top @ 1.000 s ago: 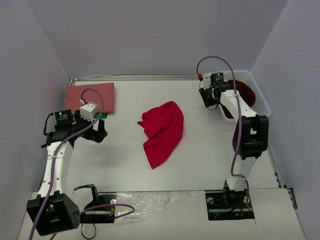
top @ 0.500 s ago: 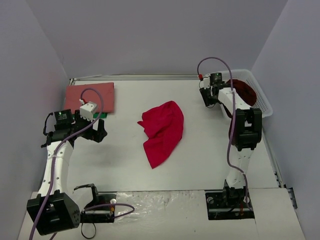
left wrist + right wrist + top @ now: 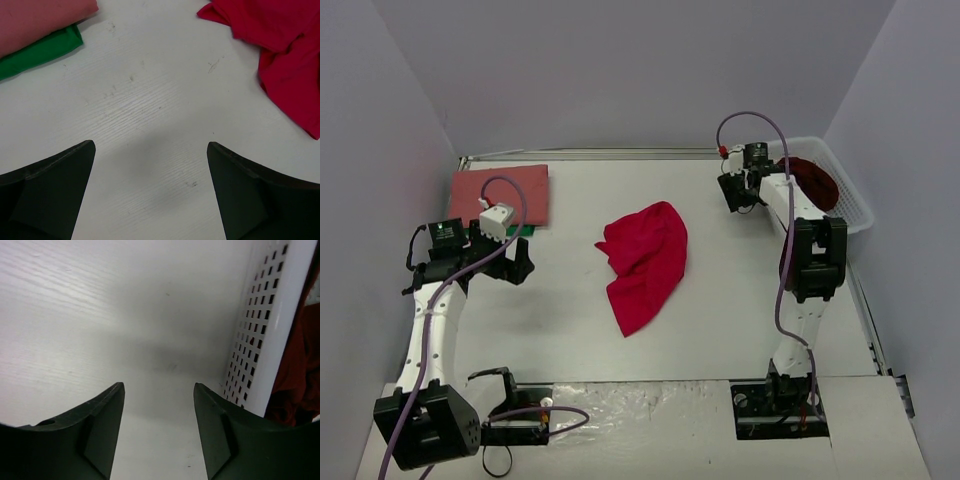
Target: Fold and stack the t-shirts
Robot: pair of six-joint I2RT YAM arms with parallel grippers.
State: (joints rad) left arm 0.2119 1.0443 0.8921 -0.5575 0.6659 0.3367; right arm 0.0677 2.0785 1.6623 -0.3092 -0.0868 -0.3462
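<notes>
Now, the crimson t-shirt (image 3: pixel 645 265) lies crumpled in the middle of the table (image 3: pixel 560 330), bunched into soft ridges, with one edge showing in the left wrist view (image 3: pixel 280 50). It looks light and limp; judged from those folds, it will sag and drag from any single pinch. A hem corner or a shoulder seam at the outer edge seems the better hold, one corner per arm, so the cloth can be pulled flat.

The left gripper (image 3: pixel 150 150) hovers over bare table, fingers spread wide, holding nothing. The right gripper (image 3: pixel 159 390) hangs just beside the basket (image 3: pixel 260 340), likewise parted and empty.

The salmon t-shirt (image 3: pixel 500 195) sits folded flat at the far left corner, with a green layer (image 3: pixel 40 50) peeking out beneath it; whether that is another garment cannot be told. The maroon t-shirt (image 3: pixel 810 182) is heaped inside the basket and stays within its rim, dark cloth showing behind the lattice wall. That one probably wants a grab at the topmost fold.

No brand, label or writing can be read on any shirt.
</notes>
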